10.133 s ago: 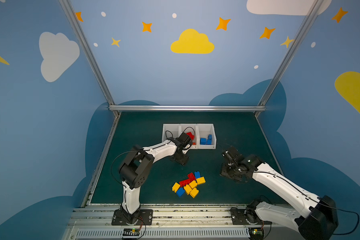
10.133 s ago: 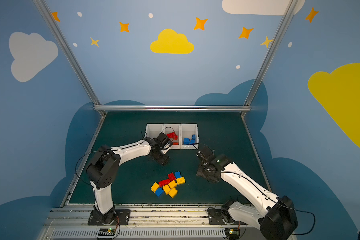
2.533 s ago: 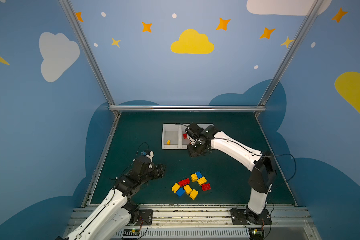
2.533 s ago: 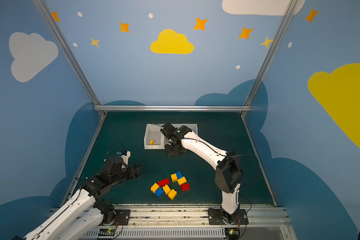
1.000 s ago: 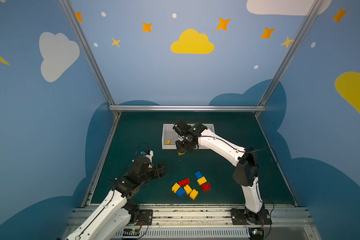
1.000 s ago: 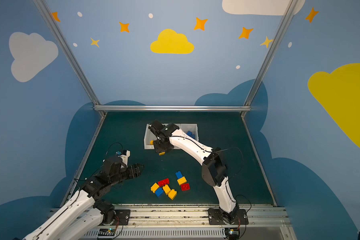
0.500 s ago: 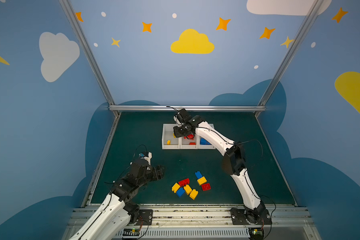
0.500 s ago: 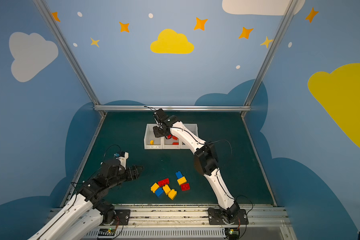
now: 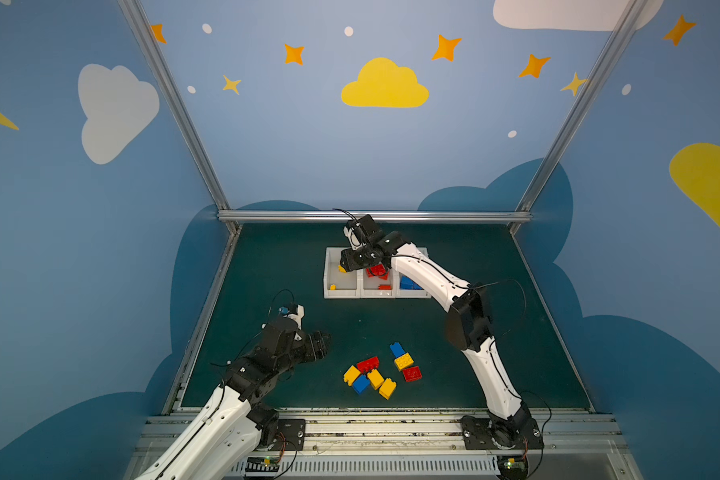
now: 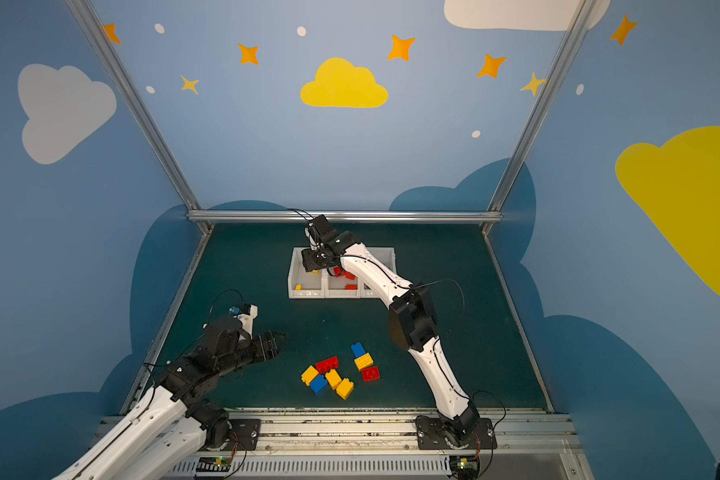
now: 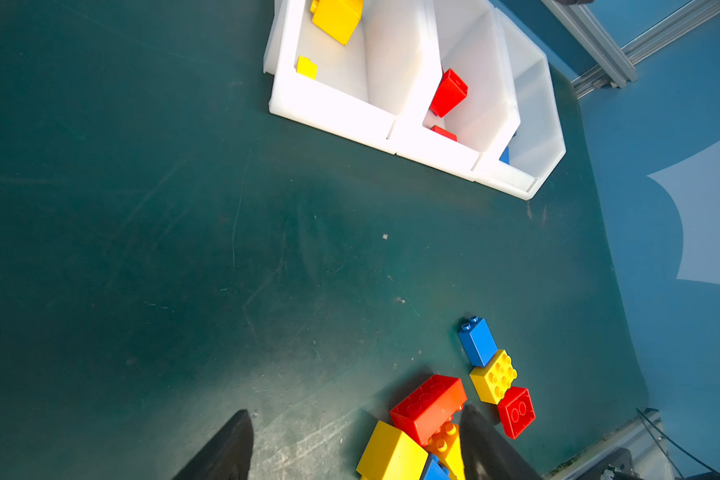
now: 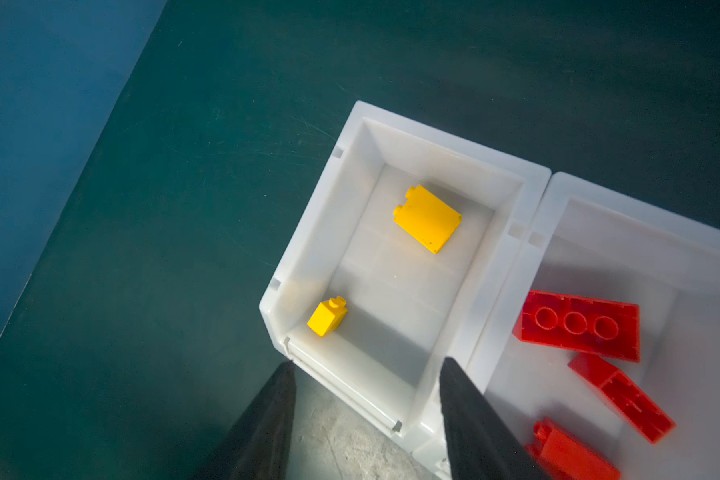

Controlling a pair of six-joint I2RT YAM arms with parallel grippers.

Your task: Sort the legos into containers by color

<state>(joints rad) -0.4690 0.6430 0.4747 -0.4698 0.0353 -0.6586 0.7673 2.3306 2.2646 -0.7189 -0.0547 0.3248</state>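
Three white containers stand in a row at the back in both top views: the left one (image 9: 341, 294) holds yellow legos, the middle one (image 9: 377, 294) red, the right one (image 9: 412, 294) blue. My right gripper (image 9: 350, 266) (image 12: 367, 365) hangs open over the yellow container (image 12: 308, 249) with nothing between its fingers. A large yellow brick (image 12: 428, 219) and a small yellow one (image 12: 327, 318) lie in it. Mixed loose legos (image 9: 381, 372) (image 10: 341, 372) lie near the front. My left gripper (image 9: 323, 347) (image 11: 356, 415) stands open just left of that pile, beside a red brick (image 11: 429, 407).
Red bricks (image 12: 578, 326) fill the middle container. In the pile a blue brick (image 11: 476, 340), a yellow brick (image 11: 493, 376) and a small red one (image 11: 516, 411) lie in a line. A metal rail (image 9: 375, 216) bounds the mat at the back.
My right gripper rose from in front of the containers to above the yellow one and opened; the yellow brick it carried now lies inside. The left arm has barely moved.
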